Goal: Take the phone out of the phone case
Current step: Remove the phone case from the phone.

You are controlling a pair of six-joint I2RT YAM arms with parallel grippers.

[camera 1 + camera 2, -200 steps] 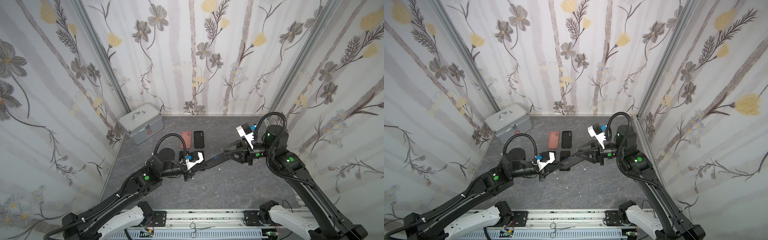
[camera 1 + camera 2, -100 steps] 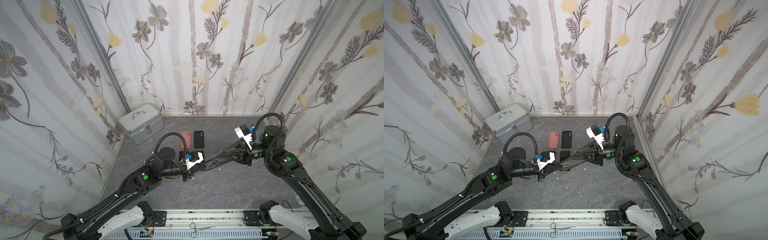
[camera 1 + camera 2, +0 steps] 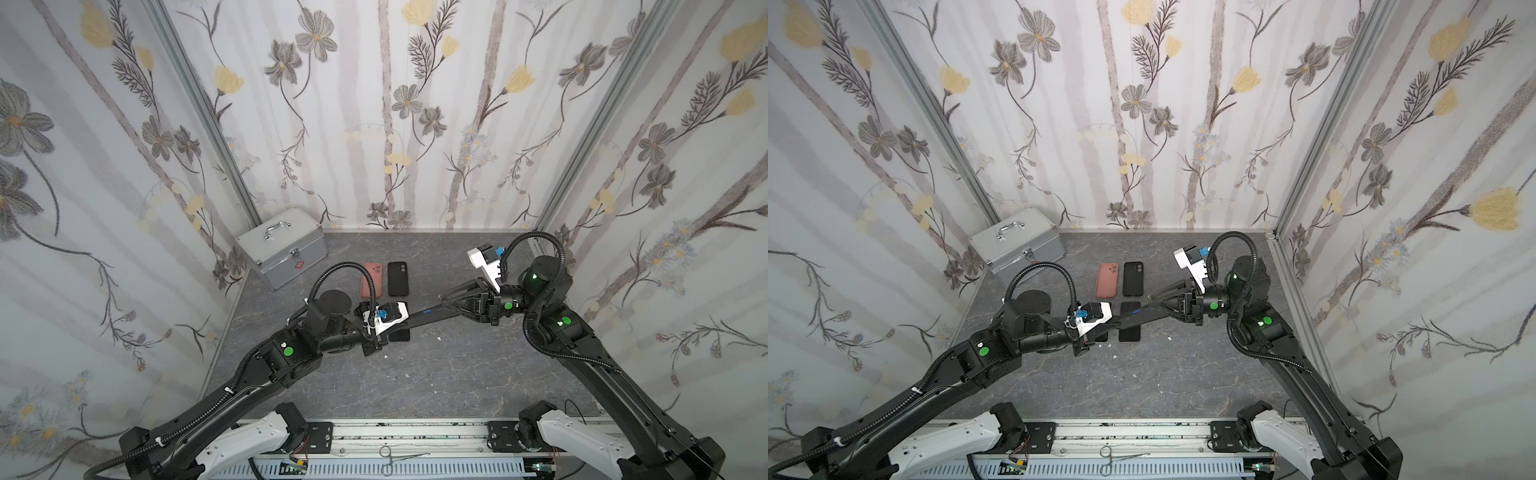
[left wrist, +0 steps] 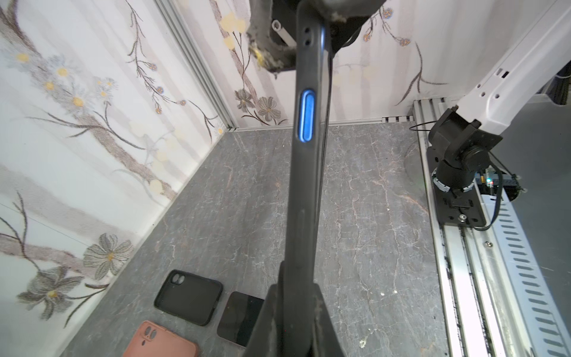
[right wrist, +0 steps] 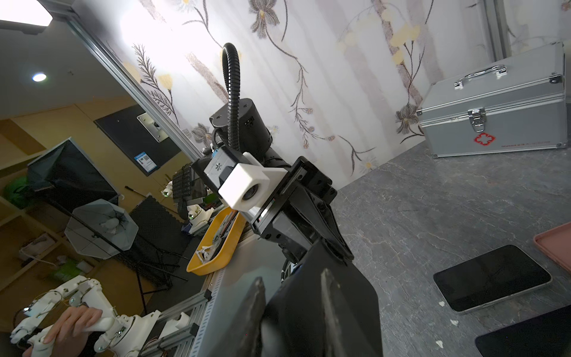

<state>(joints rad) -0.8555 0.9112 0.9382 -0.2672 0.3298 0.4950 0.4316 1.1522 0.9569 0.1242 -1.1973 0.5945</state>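
Midway through the prying step, by the look of it, with nothing parted for certain. Aloft over the middle of the table: the phone, snug in its black case, lying along a line from 8 to 2 o'clock in both top views. Pinched at the 8 o'clock end by the left gripper, fingers pressed tight onto the two faces, seen edge-on from the left wrist. At the 2 o'clock end, the right gripper, fingers part open, not closed on the two faces. No sure sign of lip lifted from glass; at most a thin seam along the edge toward 2 o'clock, too fine to trust. On the table at 11 o'clock of the held pair, a pink case beside an empty black case; right beneath, a bare phone; off in the 10 o'clock corner, a metal box. Next, most likely: hold the left pinch firm as anchor, roll the right wrist to peel the lip off a corner, then draw the two ends apart along the long axis. Calls for a hold on case alone at one end and on phone alone at the other, else merely bends both together and risks a slip from either pinch
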